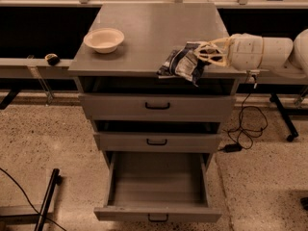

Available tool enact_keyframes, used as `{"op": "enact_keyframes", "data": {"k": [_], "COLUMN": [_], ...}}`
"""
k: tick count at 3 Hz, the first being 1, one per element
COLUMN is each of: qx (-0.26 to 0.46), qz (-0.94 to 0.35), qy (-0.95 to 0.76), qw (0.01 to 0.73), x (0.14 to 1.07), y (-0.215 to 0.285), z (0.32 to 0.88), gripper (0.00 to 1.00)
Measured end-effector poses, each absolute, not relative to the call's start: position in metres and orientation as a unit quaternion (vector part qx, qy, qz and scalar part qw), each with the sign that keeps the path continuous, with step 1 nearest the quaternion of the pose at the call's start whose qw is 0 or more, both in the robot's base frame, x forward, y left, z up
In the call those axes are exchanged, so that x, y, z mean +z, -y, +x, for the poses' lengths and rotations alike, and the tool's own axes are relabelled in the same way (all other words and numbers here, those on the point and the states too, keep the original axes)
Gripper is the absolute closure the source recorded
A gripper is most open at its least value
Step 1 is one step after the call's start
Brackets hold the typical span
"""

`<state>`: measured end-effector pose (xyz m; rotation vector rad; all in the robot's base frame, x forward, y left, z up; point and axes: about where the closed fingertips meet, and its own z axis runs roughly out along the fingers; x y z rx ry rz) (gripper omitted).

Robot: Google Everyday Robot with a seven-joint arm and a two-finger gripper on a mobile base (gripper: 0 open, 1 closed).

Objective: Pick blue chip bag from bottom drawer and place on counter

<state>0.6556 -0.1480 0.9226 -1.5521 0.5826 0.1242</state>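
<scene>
The blue chip bag (182, 63), dark blue with silver-white patches, hangs at the front right edge of the counter (154, 32), partly over the rim. My gripper (206, 53) comes in from the right on a white arm and is shut on the bag's right end. The bottom drawer (158, 186) is pulled open below, and its inside looks bare.
A cream round bowl (103, 39) stands at the counter's left side. The two upper drawers (157, 107) are closed. A black cable (245, 129) and a plug lie on the floor to the right. A black stand leg (48, 198) lies at lower left.
</scene>
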Motion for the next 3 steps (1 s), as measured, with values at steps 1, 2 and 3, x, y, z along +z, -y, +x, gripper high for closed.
{"op": "enact_keyframes", "data": {"k": [1,2,3], "qx": [0.056,0.051,0.033], "qz": [-0.670,-0.653,-0.639], "qy": [-0.268,-0.284,-0.305], "qw": [0.690,0.700,0.705], "x": [0.933,0.932,0.924], "y": [0.149,0.146,0.141], "z": [0.687,0.715,0.736], "gripper": [1.00,1.00,1.00]}}
